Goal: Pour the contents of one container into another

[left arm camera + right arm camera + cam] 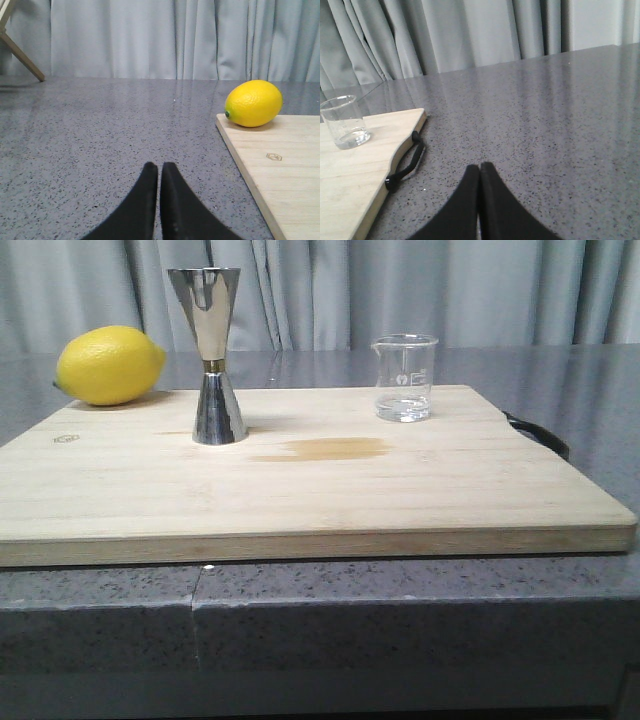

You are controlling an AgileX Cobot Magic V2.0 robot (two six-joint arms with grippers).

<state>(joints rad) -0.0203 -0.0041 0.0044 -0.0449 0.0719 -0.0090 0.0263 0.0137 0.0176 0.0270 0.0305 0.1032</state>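
Note:
A small clear glass beaker (404,377) stands upright at the back right of a wooden cutting board (300,490), with a little clear liquid at its bottom; it also shows in the right wrist view as the beaker (343,122). The tall steel jigger (217,355) stands upright on the board's back left. My left gripper (160,166) is shut and empty over the grey counter, left of the board. My right gripper (480,167) is shut and empty over the counter, right of the board. Neither gripper appears in the front view.
A yellow lemon (109,365) lies at the board's back left corner, close to the jigger; the lemon (253,103) also shows in the left wrist view. A black loop handle (405,164) hangs off the board's right edge. A brownish stain (330,448) marks the board's middle. Grey curtains hang behind.

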